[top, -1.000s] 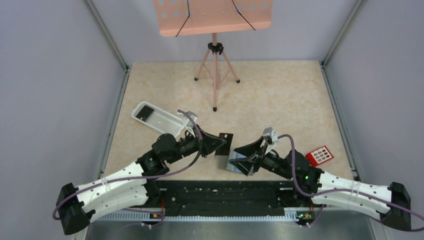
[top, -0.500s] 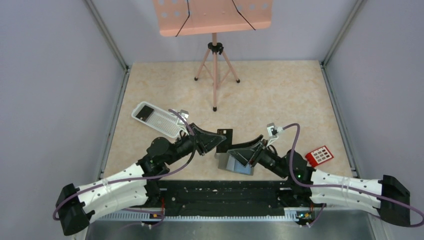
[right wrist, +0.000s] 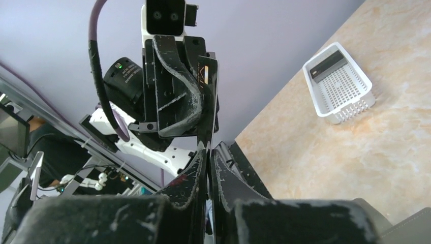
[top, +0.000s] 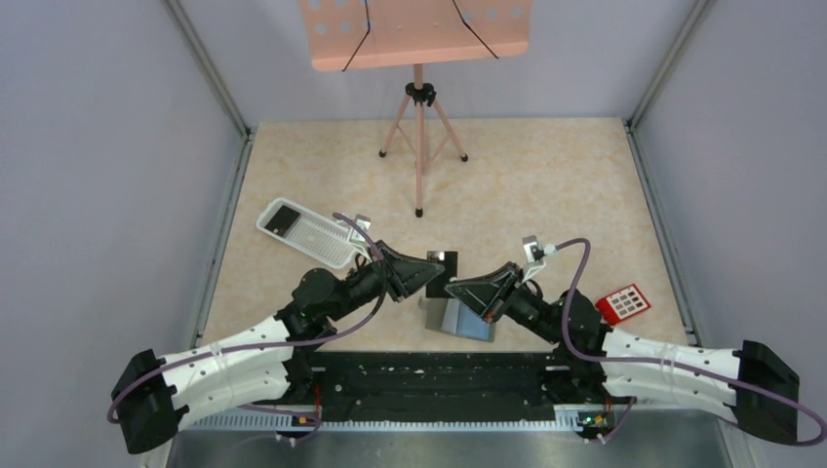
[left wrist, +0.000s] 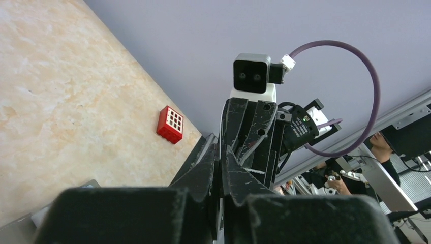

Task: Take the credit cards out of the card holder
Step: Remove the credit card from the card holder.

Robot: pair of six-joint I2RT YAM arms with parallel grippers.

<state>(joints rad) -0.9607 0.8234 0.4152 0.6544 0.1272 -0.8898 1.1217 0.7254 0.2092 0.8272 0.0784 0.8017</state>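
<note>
A black credit card [top: 444,261] hangs above the table between both grippers. My left gripper [top: 432,273] is shut on its left part; the jaws in the left wrist view [left wrist: 219,148] stand almost together on the card's thin edge. My right gripper [top: 460,289] is shut on the same card from the right, and its edge [right wrist: 209,122] runs up between the fingers. The grey card holder [top: 464,320] lies open on the table just below them. A red box with pale squares stands to the right, and it also shows in the left wrist view [left wrist: 170,124].
A white ribbed tray [top: 322,240] stands at the left, with a dark card [top: 283,218] in its far end. The tray is also in the right wrist view [right wrist: 339,81]. A pink music stand's tripod [top: 419,146] stands at the back centre. Grey walls close both sides.
The right gripper rose from well above the card holder to the black card and shut on it. The left gripper lifted the card slightly toward the middle.
</note>
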